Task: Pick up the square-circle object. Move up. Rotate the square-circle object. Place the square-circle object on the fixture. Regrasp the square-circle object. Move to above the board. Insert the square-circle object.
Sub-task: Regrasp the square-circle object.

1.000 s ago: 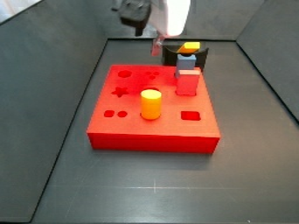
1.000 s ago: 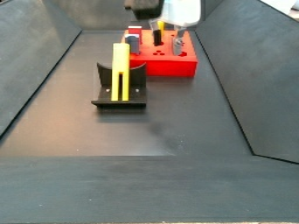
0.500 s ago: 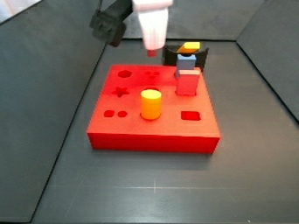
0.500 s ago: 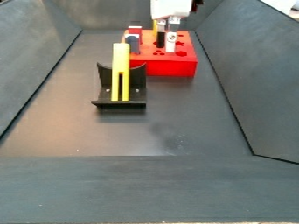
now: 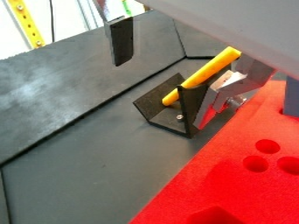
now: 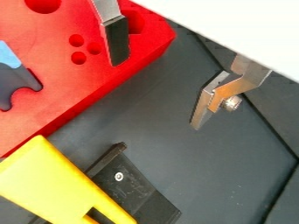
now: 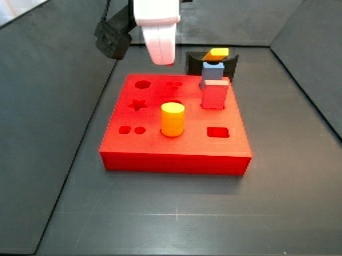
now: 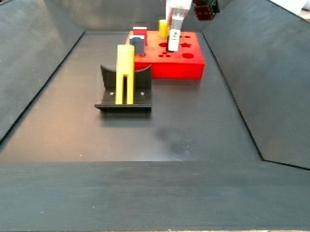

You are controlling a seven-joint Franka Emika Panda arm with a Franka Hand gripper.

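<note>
Above the board (image 7: 177, 130), gripper (image 6: 167, 76) with 2 fingers (image 6: 115, 40) spread wide, empty.

I count one board (image 7: 177, 130), one fixture (image 8: 125, 91) and one square-circle object (image 8: 123, 69). On the board I see one stubby yellow-orange cylinder (image 7: 173, 119), one small red cuboid (image 7: 214, 93) and one blue-grey piece (image 7: 213, 68). One pincer (image 6: 163, 77) hangs over the table (image 8: 145, 136), empty.

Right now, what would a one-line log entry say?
gripper: open, empty, above red board | long yellow bar: resting on black fixture | regrasp: not yet
</note>
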